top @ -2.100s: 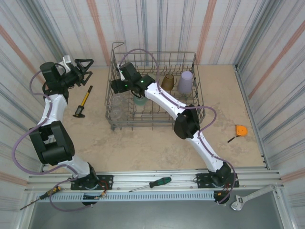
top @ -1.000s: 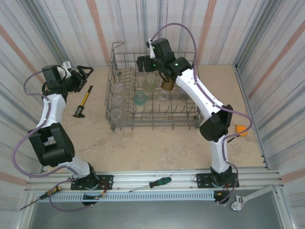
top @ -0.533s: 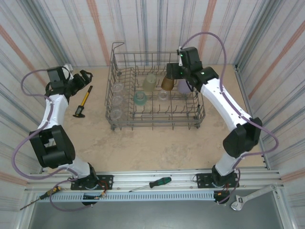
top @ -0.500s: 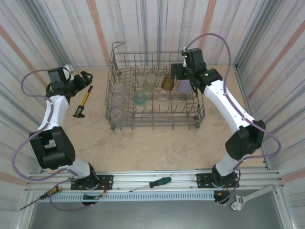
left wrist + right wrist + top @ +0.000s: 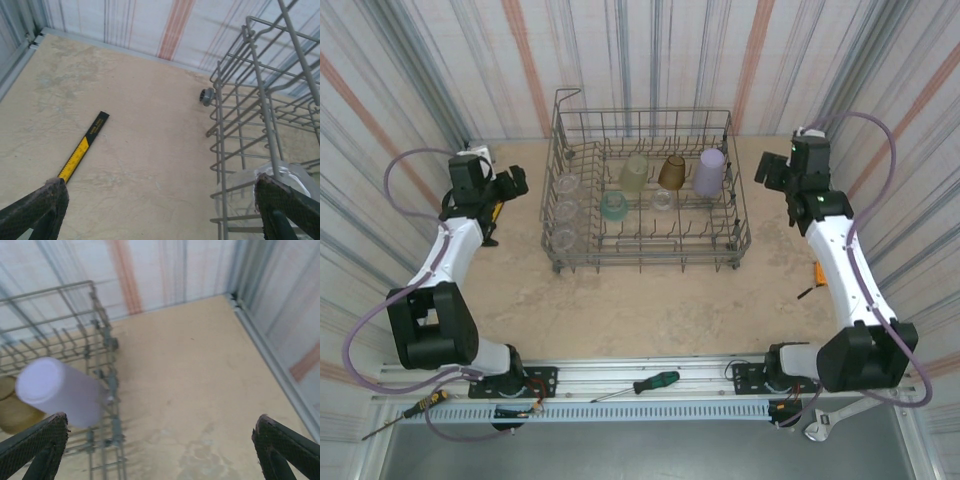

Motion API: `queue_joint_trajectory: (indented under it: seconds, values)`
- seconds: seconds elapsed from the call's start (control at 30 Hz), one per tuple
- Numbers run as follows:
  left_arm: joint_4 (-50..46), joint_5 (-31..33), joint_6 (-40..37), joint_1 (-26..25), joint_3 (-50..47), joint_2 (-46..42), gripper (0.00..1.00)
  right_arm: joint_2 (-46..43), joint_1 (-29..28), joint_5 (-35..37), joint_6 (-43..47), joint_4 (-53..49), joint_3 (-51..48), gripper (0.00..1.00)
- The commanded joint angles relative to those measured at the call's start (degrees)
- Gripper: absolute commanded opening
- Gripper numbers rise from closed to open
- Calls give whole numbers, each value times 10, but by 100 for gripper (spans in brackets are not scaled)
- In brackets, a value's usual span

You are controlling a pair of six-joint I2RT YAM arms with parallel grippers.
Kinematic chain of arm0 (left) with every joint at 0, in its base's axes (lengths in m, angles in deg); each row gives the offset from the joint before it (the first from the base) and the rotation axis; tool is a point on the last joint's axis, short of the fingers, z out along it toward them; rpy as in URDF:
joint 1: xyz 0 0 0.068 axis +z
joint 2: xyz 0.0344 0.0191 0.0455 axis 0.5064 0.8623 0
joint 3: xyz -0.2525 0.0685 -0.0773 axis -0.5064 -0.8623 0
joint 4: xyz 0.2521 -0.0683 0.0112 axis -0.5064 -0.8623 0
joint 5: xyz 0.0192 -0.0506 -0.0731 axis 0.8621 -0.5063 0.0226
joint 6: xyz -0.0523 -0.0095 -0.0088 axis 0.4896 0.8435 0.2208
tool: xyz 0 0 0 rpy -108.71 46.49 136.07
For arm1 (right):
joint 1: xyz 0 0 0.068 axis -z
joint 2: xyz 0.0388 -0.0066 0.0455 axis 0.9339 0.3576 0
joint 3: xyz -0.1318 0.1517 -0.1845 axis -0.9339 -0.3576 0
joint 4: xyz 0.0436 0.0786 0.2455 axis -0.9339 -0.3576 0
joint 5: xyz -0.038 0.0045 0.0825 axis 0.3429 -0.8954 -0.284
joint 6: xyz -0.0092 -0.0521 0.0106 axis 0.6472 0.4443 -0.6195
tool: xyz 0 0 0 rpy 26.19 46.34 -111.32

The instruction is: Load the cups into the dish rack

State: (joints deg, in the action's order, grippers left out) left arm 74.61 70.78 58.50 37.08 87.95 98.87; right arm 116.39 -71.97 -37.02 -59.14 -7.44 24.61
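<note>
well, on the top camera the rack (image 5: 650, 262) sits mid-table between my two arms, and every cup i can pick out is already inside it. the yellow-green cup (image 5: 634, 172), brown cup (image 5: 671, 171) and lavender cup (image 5: 710, 171) stand along the far row, the teal cup (image 5: 614, 205) is a row nearer, and the clear cups (image 5: 565, 211) run down the left end. the left pincer (image 5: 512, 181) hangs off the rack's left end and the right pincer (image 5: 766, 169) off its right end, both apart from the wire. the right one is nearer the coloured cups, the left one nearer the clear ones.

on the left wrist camera my fingers are spread wide with nothing between them. the rack's corner rises ahead and to the right, with one clear cup inside it just behind the right finger. a yellow and black tool (image 5: 82, 145) lies on the table to the left.

on the right wrist camera the fingers are likewise wide apart and empty. the lavender cup lies ahead-left inside the rack, closed end up, its long axis tilted, leaning up to the end wall. i judge the loading looks finished, so the next move calls for backing off rather than reaching in.
</note>
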Motion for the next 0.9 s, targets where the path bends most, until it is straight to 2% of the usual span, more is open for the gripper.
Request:
queue_joint_trajectory:
  seconds: [0.0, 0.07, 0.3, 0.5, 0.67, 0.77, 0.87]
  values:
    - [36, 23, -4, 2, -35, -3, 99, -45, 28, 26, 2, 34, -41, 99]
    - [74, 42, -4, 2, -70, -4, 99, -63, 44, 46, 2, 34, -63, 99]
    - [139, 84, -14, 1, -162, -30, 99, -118, 97, 26, 4, 96, -172, 99]
    - [134, 147, -48, -29, -197, -44, 99, -149, 133, -6, -6, 138, -242, 99]
    - [154, 193, -56, -47, -221, -38, 99, -150, 138, -13, -5, 167, -286, 99]
    - [197, 201, -52, -48, -248, -38, 99, -150, 138, -31, -5, 193, -318, 99]
    - [229, 237, -43, -56, -267, -34, 99, -172, 138, -37, -6, 226, -353, 99]
